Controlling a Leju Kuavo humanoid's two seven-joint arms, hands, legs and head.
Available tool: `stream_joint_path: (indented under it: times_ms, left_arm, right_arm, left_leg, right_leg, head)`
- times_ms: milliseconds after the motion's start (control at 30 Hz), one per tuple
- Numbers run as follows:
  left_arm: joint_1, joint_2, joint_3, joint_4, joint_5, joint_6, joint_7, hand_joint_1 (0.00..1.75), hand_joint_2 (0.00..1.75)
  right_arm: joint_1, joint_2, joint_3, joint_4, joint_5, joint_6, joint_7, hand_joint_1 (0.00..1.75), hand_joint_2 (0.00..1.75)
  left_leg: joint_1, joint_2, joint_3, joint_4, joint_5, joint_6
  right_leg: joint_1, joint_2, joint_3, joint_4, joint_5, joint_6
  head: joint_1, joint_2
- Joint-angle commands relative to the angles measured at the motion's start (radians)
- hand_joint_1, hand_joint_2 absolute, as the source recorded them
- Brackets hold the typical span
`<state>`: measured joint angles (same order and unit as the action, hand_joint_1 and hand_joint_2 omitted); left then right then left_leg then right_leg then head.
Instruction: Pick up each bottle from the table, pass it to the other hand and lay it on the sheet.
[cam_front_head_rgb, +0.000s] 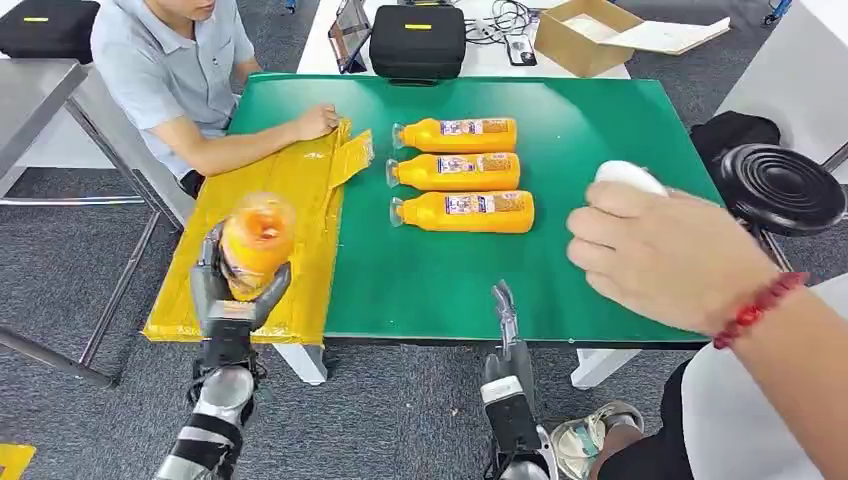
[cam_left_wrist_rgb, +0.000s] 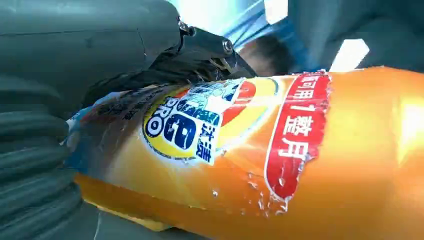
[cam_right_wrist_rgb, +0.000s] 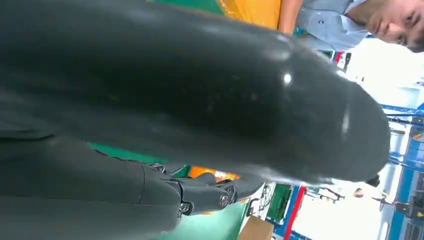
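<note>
My left hand (cam_front_head_rgb: 232, 300) grips an orange bottle (cam_front_head_rgb: 258, 240) and holds it up over the near end of the yellow sheet (cam_front_head_rgb: 300, 180), its end turned toward the camera. In the left wrist view the labelled bottle (cam_left_wrist_rgb: 280, 150) lies against my left hand (cam_left_wrist_rgb: 75, 55). Three more orange bottles (cam_front_head_rgb: 460, 134) (cam_front_head_rgb: 458, 171) (cam_front_head_rgb: 468, 211) lie side by side in the middle of the green table (cam_front_head_rgb: 600, 120), caps to the left. My right hand (cam_front_head_rgb: 505, 330) is at the table's front edge, fingers stretched out, holding nothing. The right wrist view looks along my right hand (cam_right_wrist_rgb: 175, 90).
A seated person rests a hand (cam_front_head_rgb: 318, 122) on the sheet's far end. Another person's hand (cam_front_head_rgb: 665, 255) holds a white object (cam_front_head_rgb: 628, 176) over the table's right side. Behind the table stand a black case (cam_front_head_rgb: 417, 40) and a cardboard box (cam_front_head_rgb: 580, 35); a black stool (cam_front_head_rgb: 780, 188) is at right.
</note>
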<state>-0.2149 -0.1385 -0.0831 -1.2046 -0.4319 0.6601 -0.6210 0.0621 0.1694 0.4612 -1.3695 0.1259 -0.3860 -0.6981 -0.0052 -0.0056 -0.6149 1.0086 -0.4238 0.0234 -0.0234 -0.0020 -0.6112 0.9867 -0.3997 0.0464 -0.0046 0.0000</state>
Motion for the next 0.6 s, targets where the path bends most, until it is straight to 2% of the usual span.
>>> stream_joint_path:
  times_ms: [33,100,167,433,600]
  left_arm:
    - [-0.245,0.025,0.182,0.452,-0.604,0.038,0.166,1.75,1.75]
    - [-0.344,0.060,0.145,0.664,-0.678,0.037,0.264,1.75,1.75]
    - [-0.399,0.089,0.100,0.761,-0.712,0.018,0.332,1.75,1.75]
    - [-0.404,0.091,0.098,0.765,-0.713,0.014,0.335,1.75,1.75]
    - [-0.469,0.116,0.060,0.859,-0.750,-0.112,0.501,1.75,1.75]
  right_arm:
    - [-0.040,-0.010,0.049,0.053,-0.016,0.023,0.000,0.00,0.00]
    - [-0.051,-0.006,0.055,0.067,-0.011,0.033,0.000,0.00,0.00]
    - [-0.061,0.000,0.054,0.082,-0.007,0.050,0.000,0.00,0.00]
    - [-0.062,0.001,0.054,0.083,-0.007,0.050,0.000,0.00,0.00]
    - [-0.076,0.011,0.051,0.108,0.003,0.091,0.000,0.00,0.00]
  left_leg:
    - [0.002,0.000,0.005,-0.001,-0.001,-0.002]
    - [0.002,0.001,0.005,-0.001,-0.001,-0.002]
    - [0.003,0.000,0.006,-0.001,0.000,-0.003]
    - [0.002,0.001,0.004,0.000,0.000,-0.003]
    - [0.002,0.001,0.004,0.000,0.000,-0.003]
  right_leg:
    - [0.002,-0.001,0.006,-0.002,-0.001,-0.003]
    - [0.002,0.000,0.005,-0.001,-0.001,-0.003]
    - [0.003,-0.001,0.007,-0.001,-0.001,-0.004]
    - [0.002,0.000,0.004,0.000,-0.001,-0.002]
    - [0.002,0.000,0.004,0.000,-0.001,-0.002]
  head:
    - [0.000,0.000]
    - [0.000,0.000]
    - [0.000,0.000]
    - [0.000,0.000]
    - [0.000,0.000]
